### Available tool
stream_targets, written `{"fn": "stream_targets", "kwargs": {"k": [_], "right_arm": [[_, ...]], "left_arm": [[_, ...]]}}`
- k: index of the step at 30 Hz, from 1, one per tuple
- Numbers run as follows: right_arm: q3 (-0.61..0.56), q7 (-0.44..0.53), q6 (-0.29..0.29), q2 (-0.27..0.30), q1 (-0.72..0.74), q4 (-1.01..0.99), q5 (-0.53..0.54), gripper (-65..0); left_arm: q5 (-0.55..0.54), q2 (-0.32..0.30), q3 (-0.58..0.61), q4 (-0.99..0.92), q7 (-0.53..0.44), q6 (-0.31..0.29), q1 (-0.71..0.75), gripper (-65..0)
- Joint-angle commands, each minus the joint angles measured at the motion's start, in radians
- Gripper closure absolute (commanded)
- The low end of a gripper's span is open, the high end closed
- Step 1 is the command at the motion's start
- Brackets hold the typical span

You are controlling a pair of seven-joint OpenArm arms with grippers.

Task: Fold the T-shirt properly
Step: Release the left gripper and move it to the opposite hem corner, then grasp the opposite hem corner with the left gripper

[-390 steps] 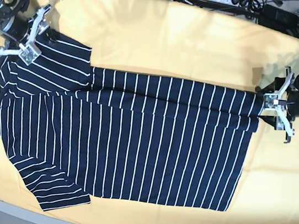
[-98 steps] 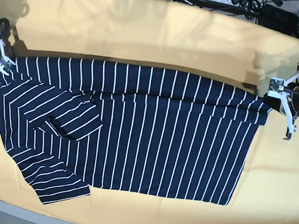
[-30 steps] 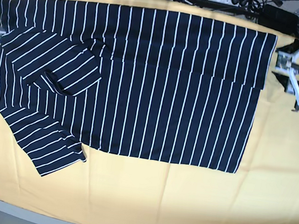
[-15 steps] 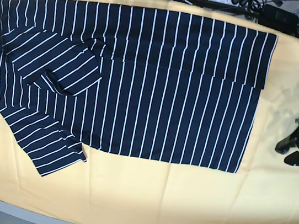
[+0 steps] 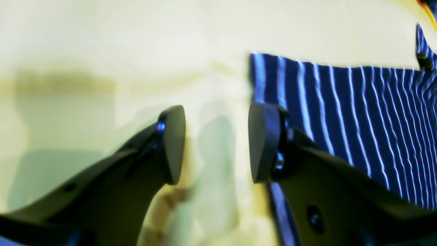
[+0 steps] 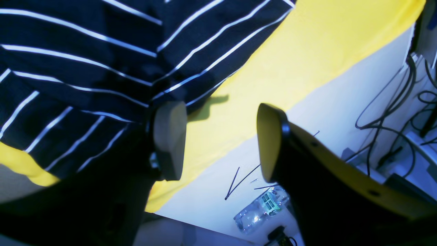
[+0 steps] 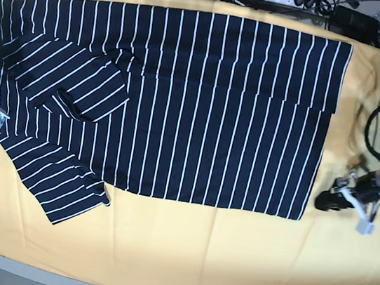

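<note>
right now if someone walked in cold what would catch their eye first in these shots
The striped T-shirt dominates, spread flat over the yellow cloth, with one sleeve folded in over the body at the base view's left. The open left gripper sits by the shirt's lower right corner, holding nothing; the open right gripper hovers at the table's left edge by the lower sleeve.

The T-shirt (image 7: 182, 99) is soft, matt navy cloth with thin white stripes, lying on a matt, plain yellow cloth (image 7: 217, 253) over the worktop, while the left gripper (image 5: 215, 143) jaws look like smooth, dark, faintly glossy plastic.
</note>
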Motion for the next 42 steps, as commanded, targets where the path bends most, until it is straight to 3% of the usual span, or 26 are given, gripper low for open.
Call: {"fn": "stream_targets", "kwargs": {"k": [1,10,18,25,29,31,34,38,42], "right_arm": [[0.013,0.003,-0.007,0.026,0.016,0.005,-0.015,-35.1],[0.013,0.003,-0.018,0.026,0.016,0.005,-0.016,-35.1],[0.013,0.003,-0.018,0.026,0.016,0.005,-0.013,-35.1],[0.013,0.004,-0.018,0.023,0.016,0.005,-0.012,-35.1],[0.013,0.003,-0.018,0.018,0.016,0.005,-0.013,-35.1],[0.013,0.003,-0.018,0.017,0.016,0.005,-0.012,-35.1],[0.013,0.004,-0.018,0.01,0.016,0.005,-0.013,-35.1],[0.013,0.004,-0.019,-0.013,0.016,0.005,-0.012,-35.1],[0.013,0.004,-0.021,-0.024,0.014,0.005,-0.013,-35.1]], "left_arm": [[-0.008,0.005,-0.007,0.007,-0.003,-0.009,-0.039,-31.2],[0.128,0.127,-0.007,-0.001,-0.042,-0.009,-0.039,-31.2],[0.142,0.13,-0.008,-0.022,-0.049,-0.006,-0.053,-31.2],[0.217,0.113,-0.008,-0.022,-0.051,0.107,-0.046,-31.2],[0.295,0.114,-0.008,-0.022,-0.108,0.27,-0.019,-31.2],[0.325,0.114,-0.008,-0.022,-0.135,0.318,-0.007,-31.2],[0.312,0.116,-0.008,-0.022,-0.116,0.286,0.005,-31.2],[0.235,0.116,-0.008,-0.022,-0.025,0.113,0.011,-31.2],[0.176,0.116,-0.008,-0.022,0.041,-0.005,0.011,-31.2]]}}
